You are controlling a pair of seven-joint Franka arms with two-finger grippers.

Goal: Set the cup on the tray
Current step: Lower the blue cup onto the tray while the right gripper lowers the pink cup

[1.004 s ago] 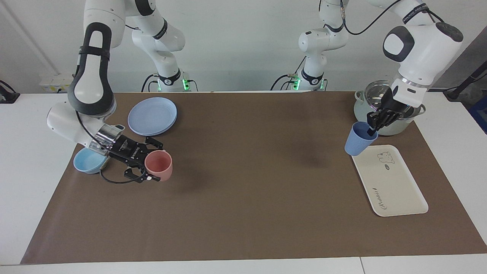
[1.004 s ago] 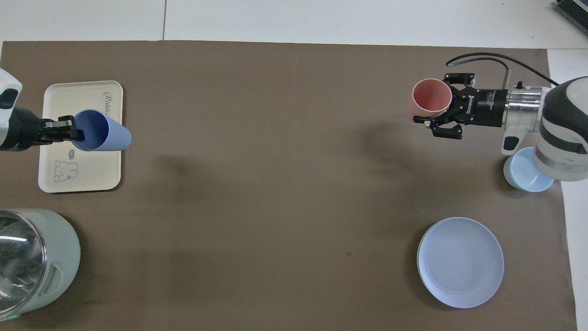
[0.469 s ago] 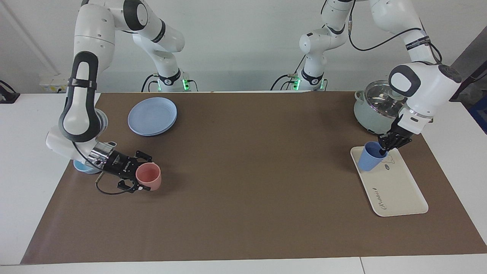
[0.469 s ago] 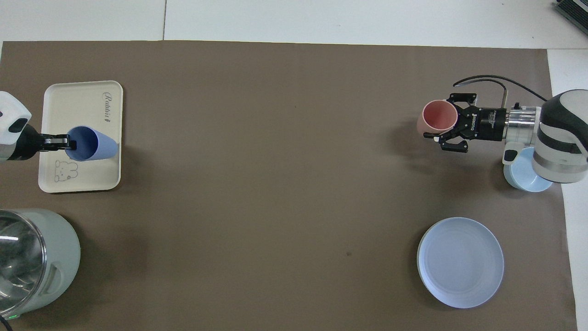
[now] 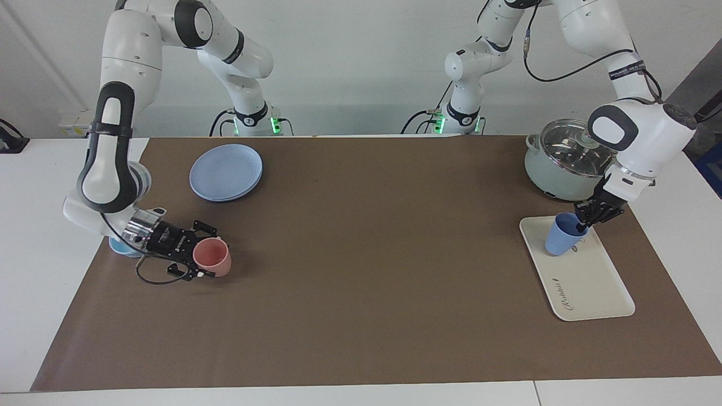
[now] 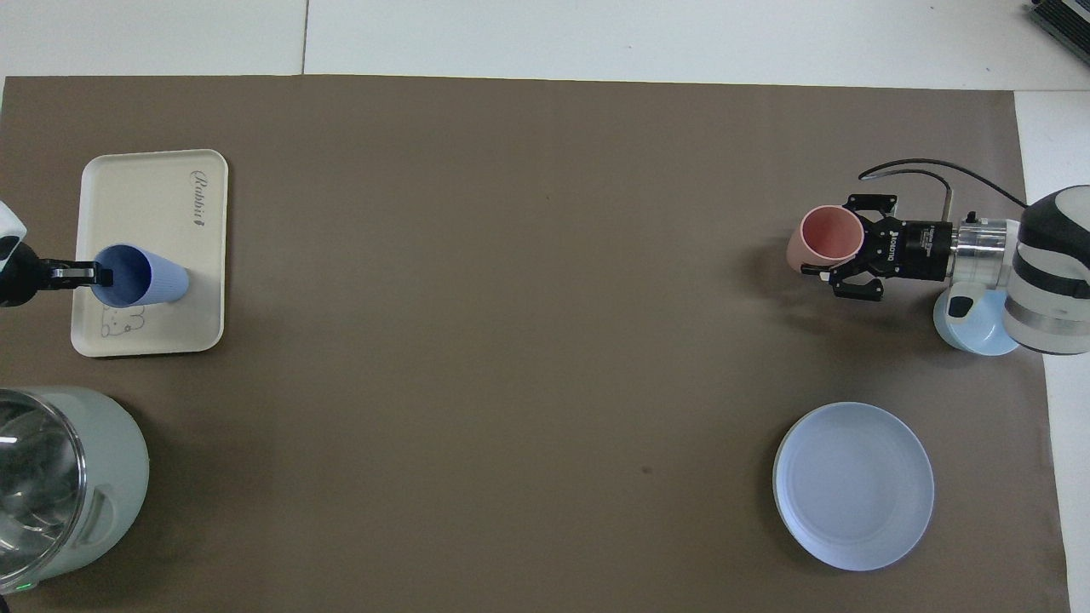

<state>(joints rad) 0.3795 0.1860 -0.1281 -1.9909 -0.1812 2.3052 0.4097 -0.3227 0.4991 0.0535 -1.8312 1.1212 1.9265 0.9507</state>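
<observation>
The left pincer (image 5: 581, 227), clamped on the periwinkle plastic tumbler's (image 5: 562, 241) three-o'clock rim, has it tilted on the cream rectangular tray (image 5: 586, 287), release pending.

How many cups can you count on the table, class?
2. The blue cup is on the tray, gripped at its rim by the left claw. The pink cup is on the mat beside the bowl, gripped by the right claw. None seem hidden.
</observation>
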